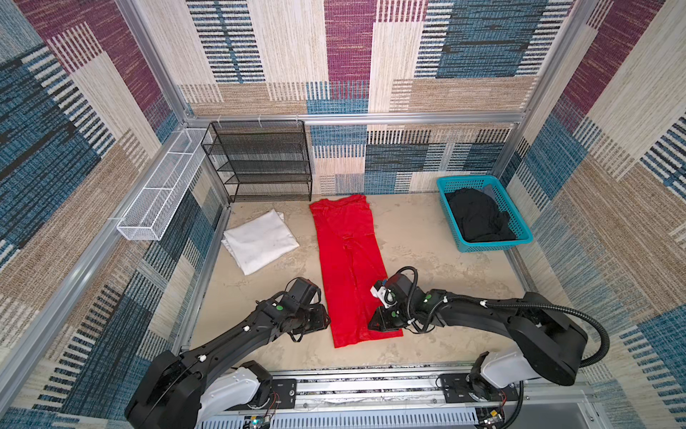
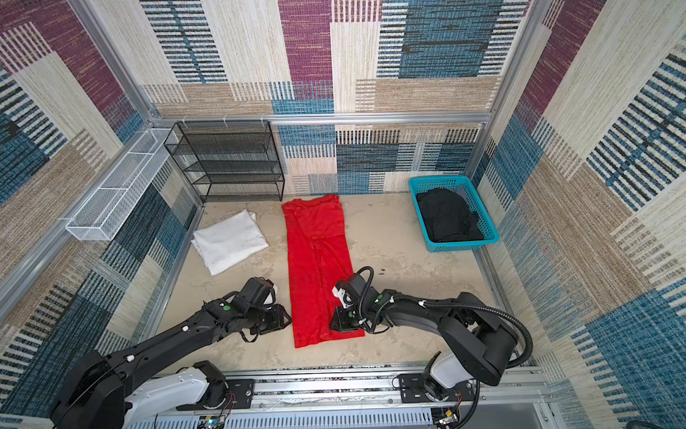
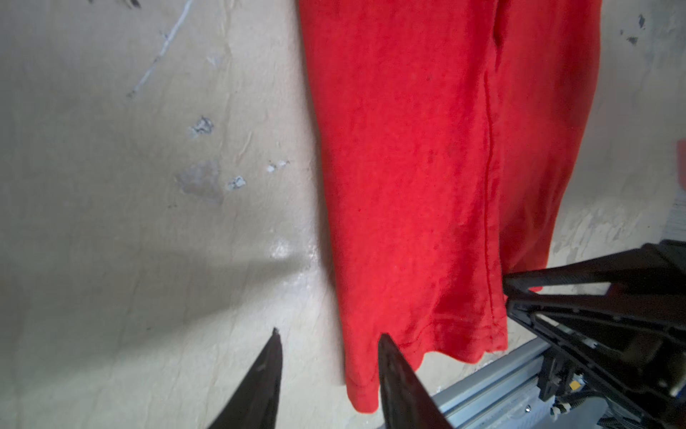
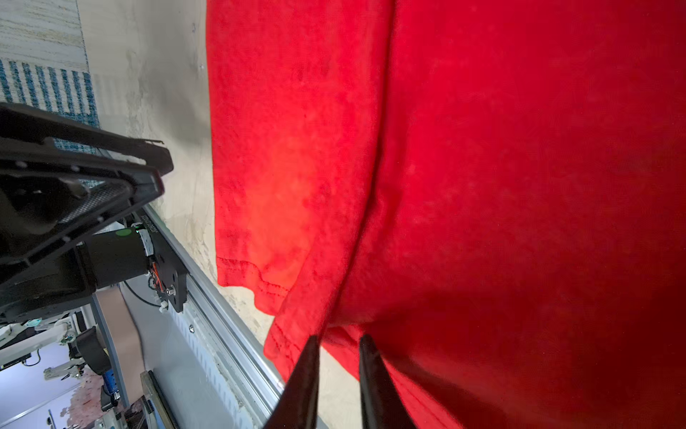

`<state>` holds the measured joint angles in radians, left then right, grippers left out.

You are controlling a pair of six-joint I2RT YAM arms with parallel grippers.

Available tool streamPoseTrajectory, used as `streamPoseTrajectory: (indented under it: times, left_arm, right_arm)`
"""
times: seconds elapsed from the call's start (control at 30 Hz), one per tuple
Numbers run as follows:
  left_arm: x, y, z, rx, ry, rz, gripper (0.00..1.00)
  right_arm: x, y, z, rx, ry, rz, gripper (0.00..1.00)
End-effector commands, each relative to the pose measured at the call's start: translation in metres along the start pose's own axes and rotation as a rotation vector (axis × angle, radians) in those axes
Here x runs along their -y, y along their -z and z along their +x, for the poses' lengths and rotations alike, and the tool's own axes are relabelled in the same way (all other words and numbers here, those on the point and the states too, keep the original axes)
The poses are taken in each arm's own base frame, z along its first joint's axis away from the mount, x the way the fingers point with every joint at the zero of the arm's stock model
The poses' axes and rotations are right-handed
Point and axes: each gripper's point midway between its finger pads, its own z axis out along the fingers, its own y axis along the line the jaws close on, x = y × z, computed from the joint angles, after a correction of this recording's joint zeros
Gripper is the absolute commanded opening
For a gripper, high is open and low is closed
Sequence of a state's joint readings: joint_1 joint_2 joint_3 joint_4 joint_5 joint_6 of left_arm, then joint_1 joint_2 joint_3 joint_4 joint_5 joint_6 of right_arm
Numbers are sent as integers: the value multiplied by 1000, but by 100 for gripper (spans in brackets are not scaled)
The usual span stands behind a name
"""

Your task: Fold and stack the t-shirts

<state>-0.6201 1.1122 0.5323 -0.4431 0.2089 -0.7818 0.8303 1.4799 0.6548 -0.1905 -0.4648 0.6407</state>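
As the bright red cloth t-shirt (image 1: 349,267) lies lengthwise front-to-back on the beige tabletop (image 1: 427,260), I see the left claw (image 3: 329,331) released beside its near hem (image 1: 352,340), the right claw (image 4: 339,336) narrowed there, grip unclear.

Red t-shirt (image 1: 349,267), white t-shirt (image 1: 260,239), black t-shirt (image 1: 477,217); the basket (image 1: 497,246) is teal.

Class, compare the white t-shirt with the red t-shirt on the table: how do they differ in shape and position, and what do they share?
The white t-shirt is a compact, near-square packet; the red t-shirt is a long narrow strip. The white one lies at the left, untouched; the red one lies mid-table, with the left gripper and right gripper at its near end. Both lie flat on the table.
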Motion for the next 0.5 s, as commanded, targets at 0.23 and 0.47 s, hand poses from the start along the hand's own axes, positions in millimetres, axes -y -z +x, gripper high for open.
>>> streamPoseTrajectory:
  times: [0.23,0.47]
  left_arm:
    - [-2,-5,3,-1,13,2,44]
    - [-2,-6,4,-7,13,3,45]
  right_arm:
    - [-25,3,-5,25,27,-77,33]
    - [-19,-7,3,-17,14,-68,23]
